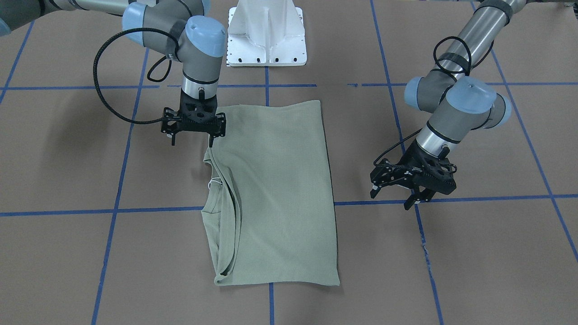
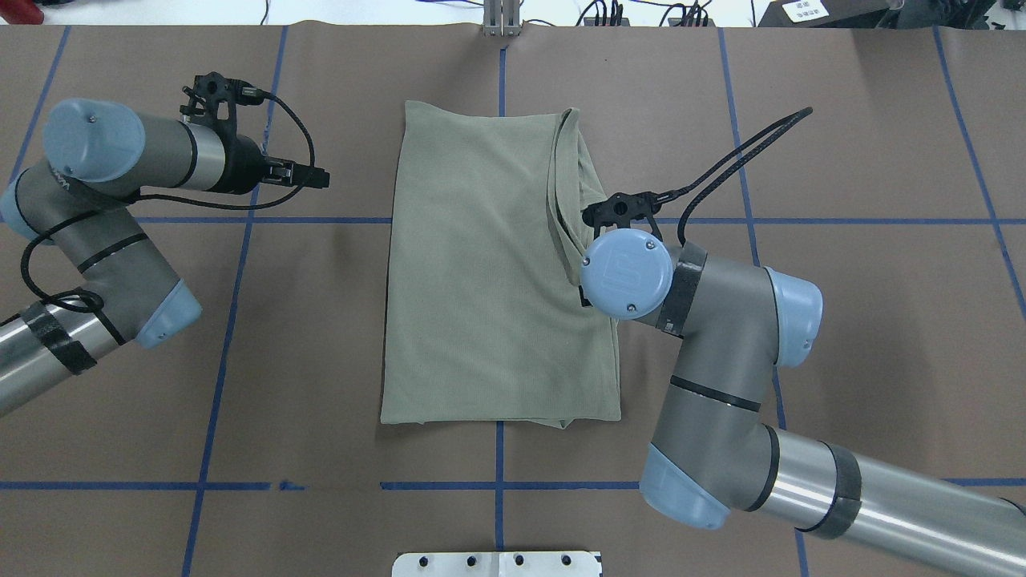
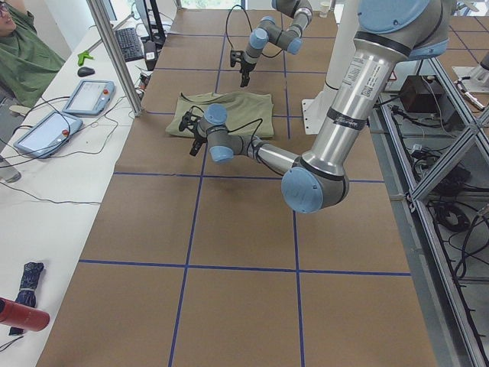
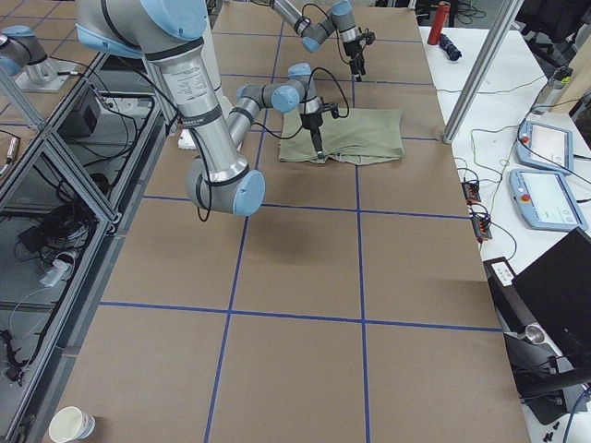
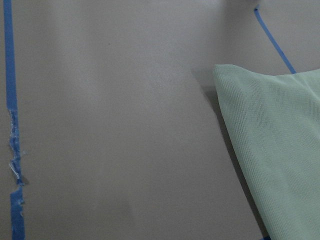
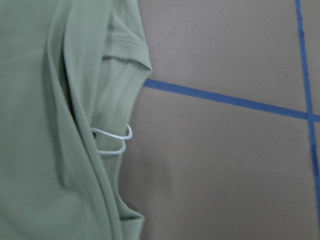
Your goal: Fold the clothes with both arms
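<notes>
The sage-green shirt point(image 1: 280, 194) lies as a flat folded rectangle in the middle of the brown table point(image 1: 67, 158), straight out from the robot's base. The right gripper point(image 1: 192, 141) hangs at the shirt's right edge, toward its near end. Its jaws are spread and hold nothing, one finger at the cloth's border and the other over bare table. The left gripper point(image 1: 391, 199) hovers well off the left edge, jaws also apart and empty. The step in hand looks like a brief pinch with the right gripper alone to tidy the shirt's edge. To do it well, the right gripper should bite a little inward from the border, so that every layer is caught and not just the top one. The left gripper can stay where it is. The white string tag point(image 6: 112, 140) sticks out and is best kept clear of the fingers. The rectangle's long axis runs near to far, away from the robot. The ribbed neckline point(image 1: 224, 198) opens toward the right edge, and the smooth edge opposite faces left.
</notes>
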